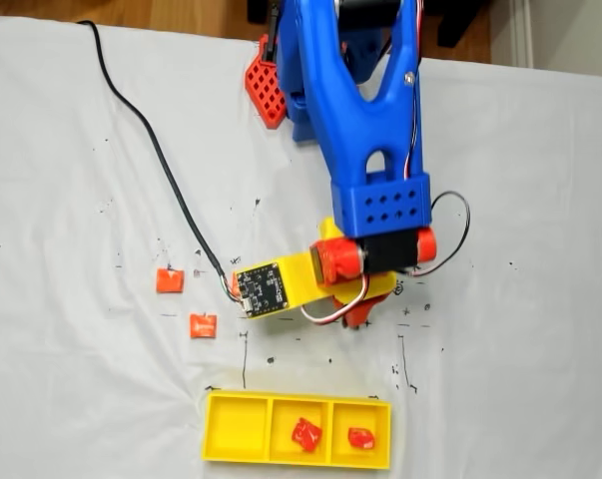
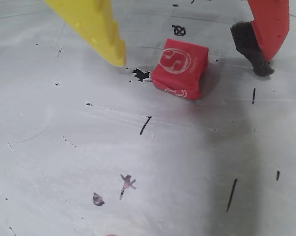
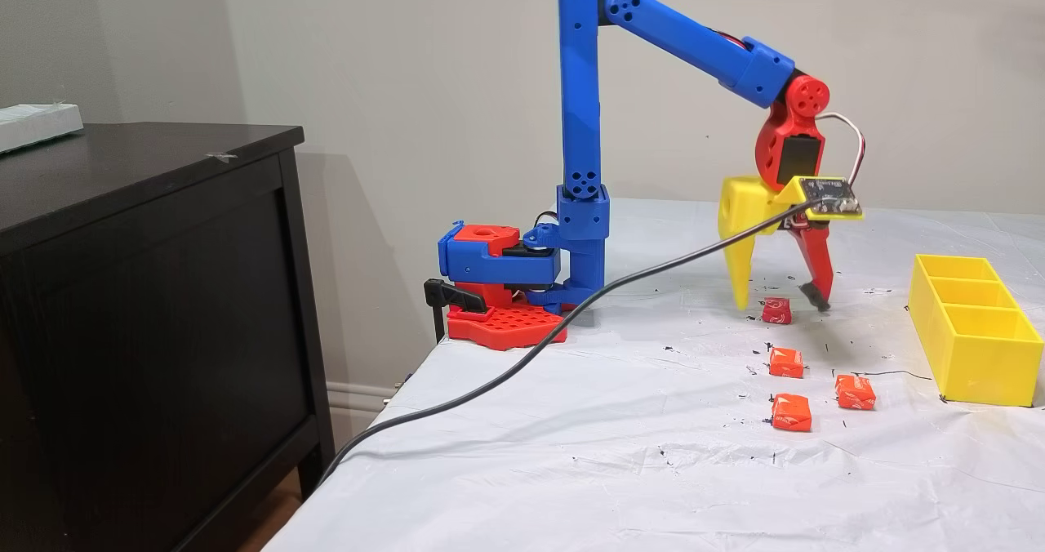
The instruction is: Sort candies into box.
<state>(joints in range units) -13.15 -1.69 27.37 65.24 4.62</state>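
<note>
Candy (image 2: pixel 181 69) red, white swirl mark — box (image 1: pixel 297 429) bright yellow — hand (image 2: pixel 192 61) fingers yellow, red.

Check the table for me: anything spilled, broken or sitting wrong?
Nothing stands out. The claw straddles an intact candy; two candies lie in the yellow box, which sits square. Black specks mark the cloth.

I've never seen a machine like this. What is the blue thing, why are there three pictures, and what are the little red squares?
The blue thing is a robot arm clamped to a table with a white cover. One camera looks down from above, one rides by its claw, one stands at the side. Its claw, the gripper, has one yellow finger and one red finger. It is open, holding nothing, standing either side of a red candy. Three more candies lie loose on the cover. Two sit already in the yellow box, one in the middle part, one in an end part.
</note>
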